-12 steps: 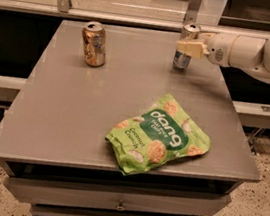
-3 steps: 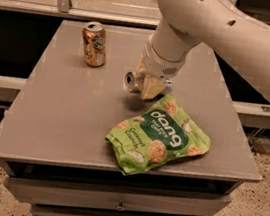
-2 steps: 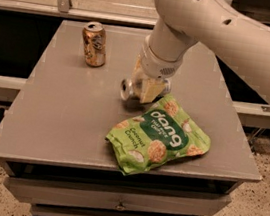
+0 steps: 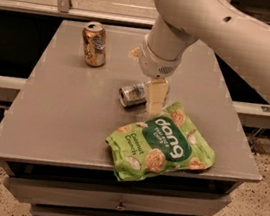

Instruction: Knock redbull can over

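The redbull can (image 4: 133, 94), slim and silver with blue patches, lies on its side near the middle of the grey table (image 4: 57, 118), its silver top facing front-left. My gripper (image 4: 156, 97) hangs from the big white arm (image 4: 223, 27) and sits right at the can's right end, hiding that end. It is just above the back edge of the green bag.
A shorter orange-gold can (image 4: 94, 44) stands upright at the back left. A green "dang" coconut chips bag (image 4: 162, 143) lies at the front right, close to the table's front edge. A metal rail and glass panel run behind the table.
Four seconds ago the can stood upright at the back right, at my gripper. Now it lies on its side mid-table. In the last second can and gripper shifted slightly toward the front.
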Tool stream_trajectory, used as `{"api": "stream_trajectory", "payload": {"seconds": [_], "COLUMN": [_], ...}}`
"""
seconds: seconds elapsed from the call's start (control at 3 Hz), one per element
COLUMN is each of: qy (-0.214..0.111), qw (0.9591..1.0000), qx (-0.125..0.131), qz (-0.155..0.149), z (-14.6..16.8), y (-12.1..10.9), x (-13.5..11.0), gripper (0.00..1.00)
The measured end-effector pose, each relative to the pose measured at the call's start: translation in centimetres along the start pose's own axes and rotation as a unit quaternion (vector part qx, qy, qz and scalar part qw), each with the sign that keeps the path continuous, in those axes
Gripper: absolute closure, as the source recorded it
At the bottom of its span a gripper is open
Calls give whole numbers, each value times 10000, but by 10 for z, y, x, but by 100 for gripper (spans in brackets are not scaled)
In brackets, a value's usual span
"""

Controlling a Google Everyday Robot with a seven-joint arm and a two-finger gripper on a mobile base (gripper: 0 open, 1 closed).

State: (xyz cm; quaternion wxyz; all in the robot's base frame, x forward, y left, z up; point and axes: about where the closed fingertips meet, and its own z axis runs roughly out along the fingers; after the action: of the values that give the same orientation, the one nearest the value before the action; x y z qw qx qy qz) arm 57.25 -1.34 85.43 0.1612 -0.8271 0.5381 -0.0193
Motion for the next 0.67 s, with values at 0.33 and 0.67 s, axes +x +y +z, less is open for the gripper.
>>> {"api": "stream_trajectory", "payload": {"seconds": [0.33,0.67], "qy": [-470,-1368], "qw": [9984,9843], "qx": [-39,-113], "qz": [308,1114], "z": [-10,-20], "y": [-7,-15], "x": [9,51], "gripper": [0,0]}}
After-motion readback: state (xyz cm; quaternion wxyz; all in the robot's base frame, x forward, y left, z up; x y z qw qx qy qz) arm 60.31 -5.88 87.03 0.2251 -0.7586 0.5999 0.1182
